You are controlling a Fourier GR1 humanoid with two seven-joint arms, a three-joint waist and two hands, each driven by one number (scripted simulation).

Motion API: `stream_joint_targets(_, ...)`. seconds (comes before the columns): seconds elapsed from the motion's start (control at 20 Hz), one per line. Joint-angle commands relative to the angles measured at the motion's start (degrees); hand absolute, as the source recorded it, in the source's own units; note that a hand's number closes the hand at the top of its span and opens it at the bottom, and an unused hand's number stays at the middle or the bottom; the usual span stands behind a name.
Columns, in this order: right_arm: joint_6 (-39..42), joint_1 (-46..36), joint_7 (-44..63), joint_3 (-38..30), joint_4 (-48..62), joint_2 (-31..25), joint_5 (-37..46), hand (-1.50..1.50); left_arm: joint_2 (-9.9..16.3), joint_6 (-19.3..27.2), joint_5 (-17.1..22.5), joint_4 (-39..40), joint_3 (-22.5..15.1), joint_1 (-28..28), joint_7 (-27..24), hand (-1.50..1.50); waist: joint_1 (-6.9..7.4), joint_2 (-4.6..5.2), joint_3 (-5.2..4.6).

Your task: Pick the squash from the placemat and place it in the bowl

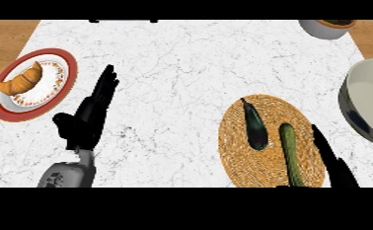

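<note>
1. The right hand (pixel 334 162) is seen at the near right edge of the scene; its fingers (pixel 320 137) are stretched out straight toward the far side, nothing is held, and its wrist and forearm are cut off by the lower edge.
2. The fingertips are laid over the right rim of the placemat (pixel 270 140), just beside the squash (pixel 291 156); whether the squash is touched cannot be told.
3. The squash, long and green, is laid on the right part of the placemat with its long axis running near to far, tilted slightly leftward at the far end; its near end is cut off at the lower edge.
4. A dark eggplant (pixel 254 124) is laid just left of it, roughly parallel.
5. The bowl (pixel 358 100) is only partly shown at the right edge, beyond the placemat.
6. The left hand (pixel 87 113) is held open over the counter (pixel 189 66), fingers straight, beside a plate (pixel 36 83) carrying a croissant (pixel 23 79).
7. A second bowl (pixel 328 27) is cut off at the far right.
</note>
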Motion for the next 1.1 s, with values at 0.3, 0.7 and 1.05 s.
stream_joint_targets(0.3,-1.98,-6.75,-7.24,2.72,14.27,1.62,5.94,1.5,-0.29,-1.97,-0.83,2.76,1.57,-0.76,-1.59,0.0,0.05,0.03,0.0)
stream_joint_targets(0.7,1.43,-3.8,-8.58,7.71,7.3,-1.41,10.39,1.5,-1.66,-1.1,-1.95,0.23,0.3,0.58,-1.44,0.0,-0.09,-0.03,-0.02)
stream_joint_targets(1.05,23.15,7.16,-31.62,9.0,-2.95,-20.1,0.06,1.5,-0.42,-1.42,-0.41,0.36,2.55,0.49,-0.55,0.0,-1.66,-0.57,-0.1)
